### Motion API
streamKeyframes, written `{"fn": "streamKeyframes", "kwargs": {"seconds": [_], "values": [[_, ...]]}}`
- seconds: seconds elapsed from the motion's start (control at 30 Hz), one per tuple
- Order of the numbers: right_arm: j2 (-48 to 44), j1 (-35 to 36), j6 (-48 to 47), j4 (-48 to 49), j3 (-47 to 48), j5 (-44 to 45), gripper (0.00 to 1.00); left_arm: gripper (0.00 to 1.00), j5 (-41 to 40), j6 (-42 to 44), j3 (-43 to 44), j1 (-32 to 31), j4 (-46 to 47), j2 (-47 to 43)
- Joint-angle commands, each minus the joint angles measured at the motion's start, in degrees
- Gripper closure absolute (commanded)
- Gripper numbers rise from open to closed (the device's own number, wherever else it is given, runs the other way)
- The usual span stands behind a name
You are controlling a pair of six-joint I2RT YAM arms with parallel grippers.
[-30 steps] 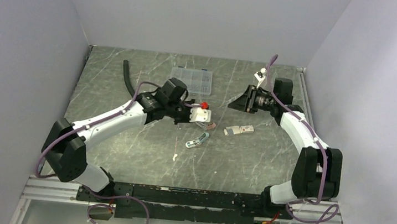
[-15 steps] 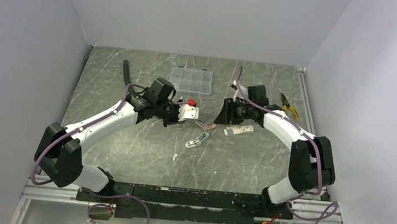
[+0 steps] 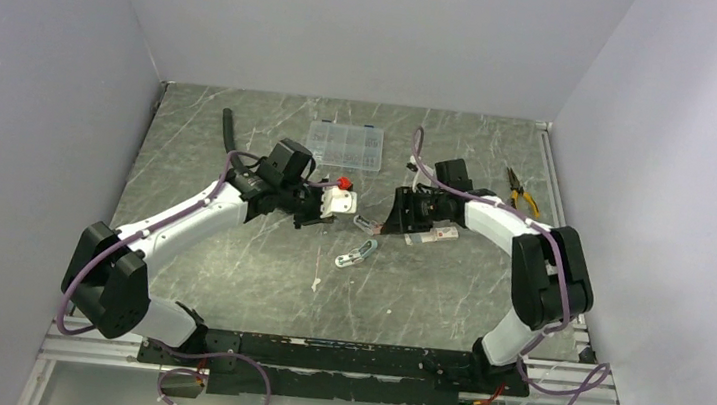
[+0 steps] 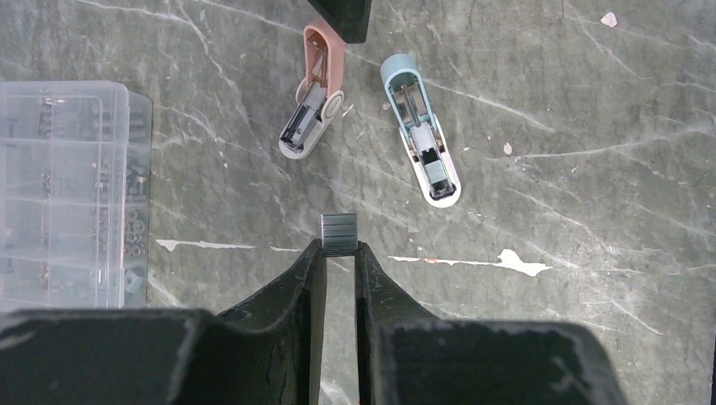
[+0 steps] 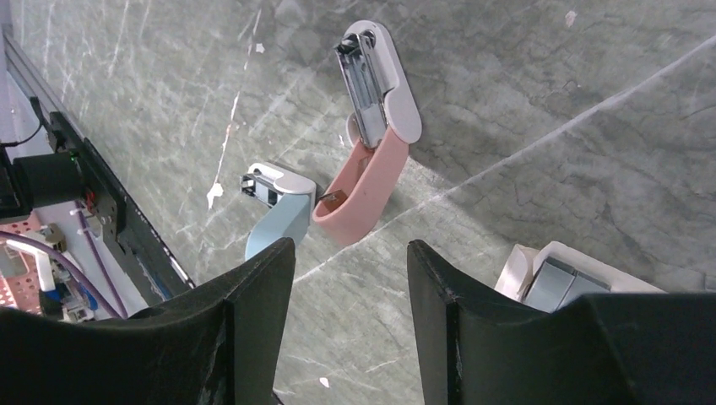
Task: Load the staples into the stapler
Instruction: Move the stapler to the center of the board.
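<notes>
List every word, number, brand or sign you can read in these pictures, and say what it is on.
No text can be read in any view.
On the carton: a red mark, too small to read.
On the pink stapler, blue stapler and clear box: no lettering shows.

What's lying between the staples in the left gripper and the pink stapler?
Nothing. In the left wrist view, only bare tabletop separates the staples, pinched in the left gripper, from the open pink stapler.
</notes>
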Motion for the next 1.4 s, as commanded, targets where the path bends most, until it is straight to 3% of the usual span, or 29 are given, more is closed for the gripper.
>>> {"fn": "streamKeyframes", "kwargs": {"seconds": [0.0, 0.37, 0.67, 1.1, 1.17, 1.37], "values": [[2.29, 0.40, 0.54, 0.82, 2.57, -1.92, 0.44, 0.83, 2.26, -0.63, 0.87, 0.22, 0.16, 0.49], [4.99, 1.02, 2.13, 0.64, 6.03, -4.39, 0.43, 0.83, 2.20, -0.13, 0.18, 0.16, 0.53, 0.65], [5.99, 0.99, 0.82, -1.98, 8.30, -1.25, 0.56, 0.83, 2.30, 0.95, 0.82, 0.22, -0.19, 1.19], [8.21, 0.86, -2.50, -7.62, 14.56, 3.90, 0.62, 0.83, 2.60, 0.93, 0.65, 0.18, 0.13, 1.20], [8.70, 0.86, -2.80, -8.84, 15.64, 4.05, 0.61, 0.83, 2.72, 0.84, 0.66, 0.22, 0.05, 1.10], [6.80, 0.84, -1.54, -8.31, 13.60, 1.23, 0.46, 0.83, 2.38, 1.05, 0.58, 0.22, 0.07, 0.94]]}}
